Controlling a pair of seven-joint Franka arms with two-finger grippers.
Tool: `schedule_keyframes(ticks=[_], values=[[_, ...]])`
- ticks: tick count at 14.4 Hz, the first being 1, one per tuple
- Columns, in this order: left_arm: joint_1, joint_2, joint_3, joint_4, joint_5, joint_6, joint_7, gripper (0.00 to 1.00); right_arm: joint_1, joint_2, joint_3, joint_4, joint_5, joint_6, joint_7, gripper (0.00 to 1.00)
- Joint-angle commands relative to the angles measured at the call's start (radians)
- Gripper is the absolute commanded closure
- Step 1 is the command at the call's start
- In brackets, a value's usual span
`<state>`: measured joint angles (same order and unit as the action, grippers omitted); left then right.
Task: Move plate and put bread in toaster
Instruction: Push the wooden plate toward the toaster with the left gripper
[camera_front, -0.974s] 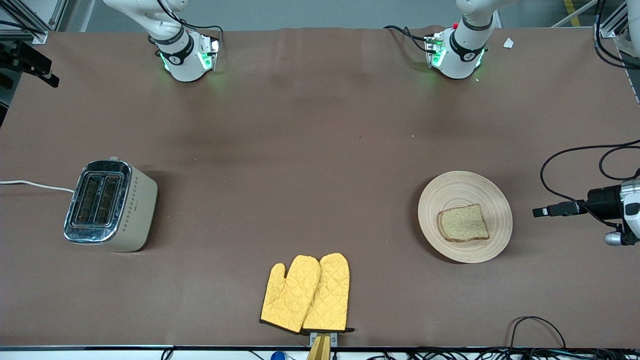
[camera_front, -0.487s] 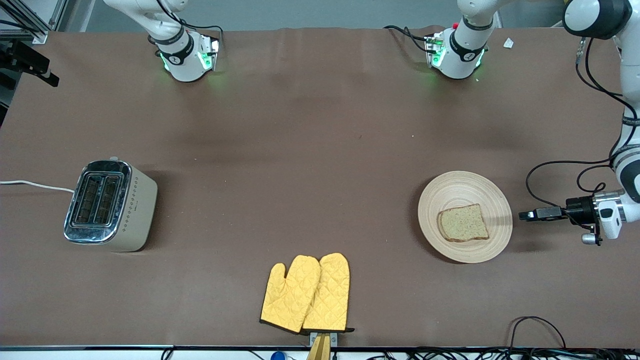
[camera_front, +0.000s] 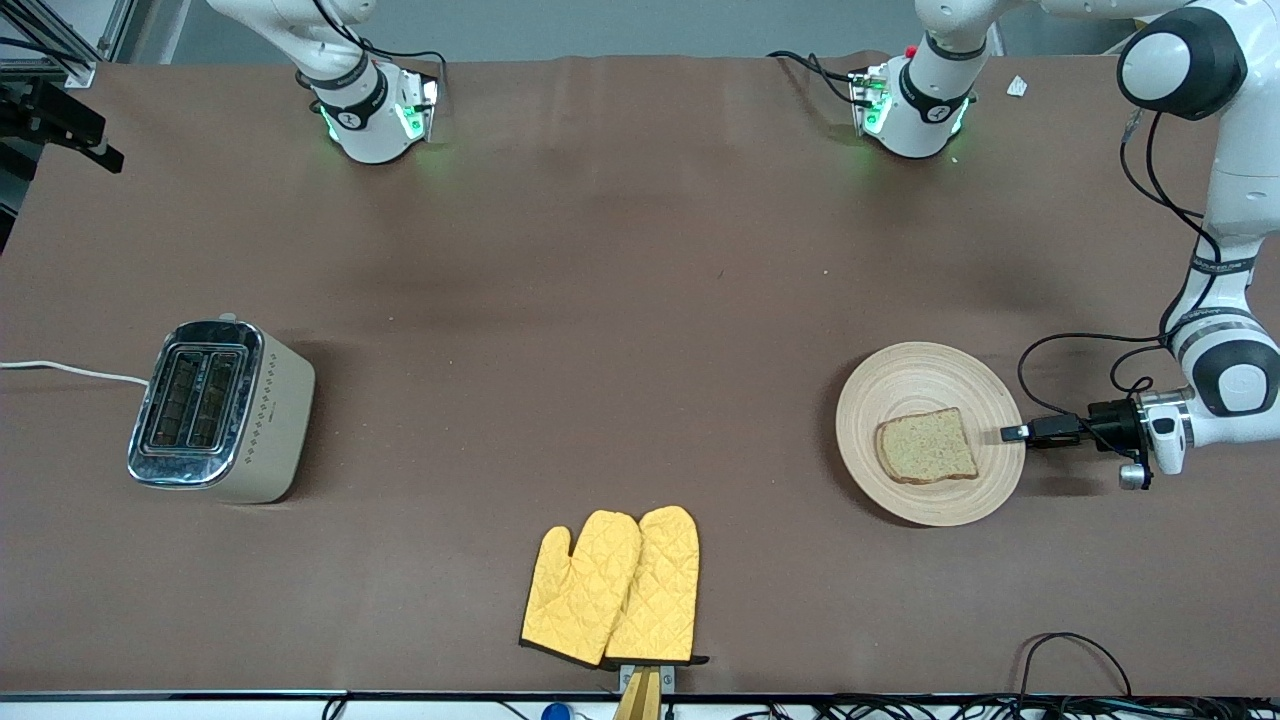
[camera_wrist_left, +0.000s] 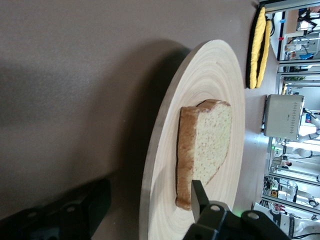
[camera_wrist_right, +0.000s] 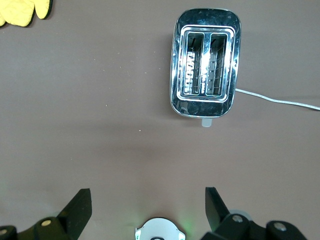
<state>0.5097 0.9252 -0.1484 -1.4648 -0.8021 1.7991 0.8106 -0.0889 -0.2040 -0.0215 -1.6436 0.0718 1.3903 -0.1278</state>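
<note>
Left gripper (camera_front: 1012, 433): held low and level at the plate (camera_front: 915, 375) rim, fingers (camera_wrist_left: 198, 195) apart, one above the rim, one below.
Right gripper (camera_wrist_right: 145, 210): fingers spread, high over the toaster (camera_front: 222, 410); arm waiting.
Bread (camera_front: 926, 446): flat on the plate, at the left arm's end.
Toaster: slots up, long axis running near to far, at the right arm's end.
Mitts (camera_front: 612, 587): near table edge.
Writing: none readable.

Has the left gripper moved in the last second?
Yes. The left gripper has come down almost straight to the plate's rim, from well above it; the plate itself stayed put.
</note>
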Motion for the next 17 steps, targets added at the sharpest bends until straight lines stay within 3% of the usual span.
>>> schedule_keyframes(ticks=[1, 5, 7, 9, 12, 17], values=[[-0.003, 0.021, -0.008, 0.02, -0.008, -0.001, 0.056, 0.46, -0.005, -0.015, 0.005, -0.016, -0.006, -0.002, -0.013, 0.0], [-0.007, 0.027, -0.023, 0.02, -0.008, -0.009, 0.139, 0.73, -0.003, -0.015, 0.006, -0.016, -0.013, 0.0, -0.01, 0.0], [-0.006, 0.024, -0.026, 0.021, -0.006, -0.015, 0.14, 0.81, 0.018, -0.015, 0.027, -0.015, -0.087, 0.01, 0.0, 0.0], [-0.003, 0.023, -0.046, 0.023, -0.005, -0.033, 0.142, 0.88, 0.018, -0.015, 0.028, -0.015, -0.093, 0.01, 0.004, 0.0], [0.0, 0.012, -0.078, 0.026, -0.002, -0.053, 0.14, 0.94, 0.015, -0.015, 0.028, -0.015, -0.096, 0.01, 0.008, 0.0], [-0.013, 0.0, -0.227, 0.024, 0.001, -0.054, 0.119, 0.99, 0.012, -0.014, 0.023, -0.015, -0.09, 0.006, 0.0, 0.0]])
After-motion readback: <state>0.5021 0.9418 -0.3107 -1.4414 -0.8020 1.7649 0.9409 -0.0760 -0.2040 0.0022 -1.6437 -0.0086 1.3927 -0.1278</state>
